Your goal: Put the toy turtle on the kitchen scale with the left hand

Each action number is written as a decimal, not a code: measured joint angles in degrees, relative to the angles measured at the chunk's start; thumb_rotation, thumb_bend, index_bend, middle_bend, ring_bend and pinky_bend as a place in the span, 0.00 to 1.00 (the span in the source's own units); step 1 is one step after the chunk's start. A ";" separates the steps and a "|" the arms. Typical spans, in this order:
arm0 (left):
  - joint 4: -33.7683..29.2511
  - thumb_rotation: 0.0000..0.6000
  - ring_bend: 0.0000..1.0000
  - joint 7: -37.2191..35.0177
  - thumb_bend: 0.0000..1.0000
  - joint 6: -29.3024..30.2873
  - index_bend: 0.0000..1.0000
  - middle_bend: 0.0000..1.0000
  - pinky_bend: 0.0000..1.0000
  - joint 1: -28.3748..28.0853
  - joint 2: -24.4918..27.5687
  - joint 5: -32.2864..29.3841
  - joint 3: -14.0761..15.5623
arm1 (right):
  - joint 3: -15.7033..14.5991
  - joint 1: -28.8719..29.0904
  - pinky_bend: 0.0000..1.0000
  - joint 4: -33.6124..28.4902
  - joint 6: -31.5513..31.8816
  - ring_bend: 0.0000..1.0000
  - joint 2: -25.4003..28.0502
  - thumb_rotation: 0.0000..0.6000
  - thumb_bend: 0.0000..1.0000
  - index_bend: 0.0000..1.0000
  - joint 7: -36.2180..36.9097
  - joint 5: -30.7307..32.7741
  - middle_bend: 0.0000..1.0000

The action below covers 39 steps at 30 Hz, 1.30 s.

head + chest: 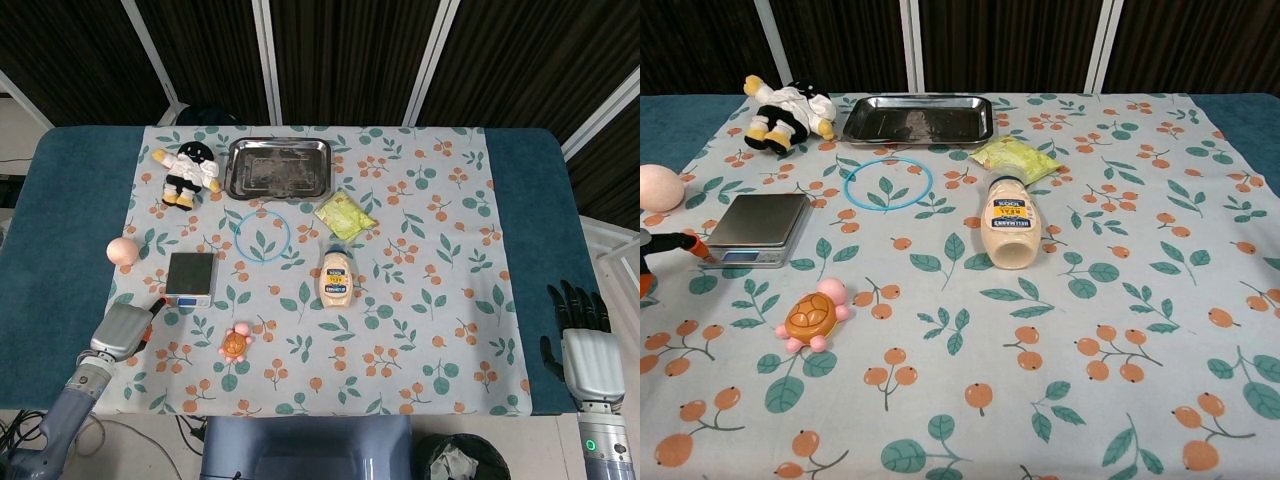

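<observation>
The toy turtle, orange-shelled with pink head and feet, sits upright and untouched on the leaf-and-berry tablecloth near the front left of the table. Just beyond it lies the kitchen scale, its steel platform bare, so the lift has not begun.

The left hand hovers at the cloth's left edge, just left of the turtle and near the scale's front corner. It holds nothing; one orange-tipped finger points toward the scale, while how far the other fingers are spread cannot be told. The right hand waits off the near right corner of the table, fingers extended and apart, empty.

Around them: a peach-coloured ball left of the scale, a blue ring beyond it, a plush doll and a steel tray at the far side, a mayonnaise bottle lying on its side mid-table, and a green packet beside its cap.

The risks look plain enough: the turtle's rounded, slick shell may squirt out of a loose grip, and a hand sweeping in so close to the scale could nudge it or roll the ball away. A careless release might tip the turtle off the small platform.
</observation>
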 measured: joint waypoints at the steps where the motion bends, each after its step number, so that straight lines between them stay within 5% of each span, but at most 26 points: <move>1: 0.06 1.00 0.71 0.05 0.67 -0.06 0.19 0.77 0.66 -0.02 -0.02 -0.07 0.07 | 0.01 0.00 0.00 0.00 0.00 0.01 -0.01 1.00 0.54 0.00 -0.02 0.03 0.00; 20: -1.55 1.00 0.70 -1.02 0.64 2.41 0.19 0.74 0.65 -0.22 0.34 0.92 -0.40 | -0.04 0.07 0.00 -0.06 -0.14 0.01 -0.25 1.00 0.54 0.00 -0.51 0.10 0.00; 24: -4.87 1.00 0.66 -1.80 0.55 5.83 0.19 0.69 0.64 0.22 2.09 2.67 -1.30 | -0.09 0.11 0.00 -0.03 -0.17 0.01 -0.33 1.00 0.54 0.00 -0.53 0.00 0.00; 28: -8.98 1.00 0.47 -2.80 0.33 9.43 0.17 0.45 0.55 0.85 4.45 5.05 -2.00 | -0.05 0.06 0.00 -0.08 -0.02 0.01 -0.32 1.00 0.54 0.00 -0.47 -0.02 0.00; 32: -12.28 1.00 0.18 -4.18 0.14 10.61 0.12 0.20 0.33 1.13 6.55 7.61 -2.09 | 0.01 0.01 0.00 -0.12 0.10 0.01 -0.30 1.00 0.54 0.00 -0.39 0.00 0.00; 35: -14.32 1.00 0.06 -4.77 0.08 10.72 0.09 0.11 0.23 0.76 7.79 9.84 -2.00 | -0.01 -0.01 0.00 -0.21 0.17 0.01 -0.25 1.00 0.54 0.00 -0.29 -0.09 0.00; 39: -16.57 1.00 0.03 -5.10 0.07 10.04 0.09 0.09 0.18 -0.74 8.98 13.14 -2.06 | 0.05 -0.14 0.00 -0.32 0.41 0.01 -0.11 1.00 0.54 0.00 -0.09 -0.07 0.00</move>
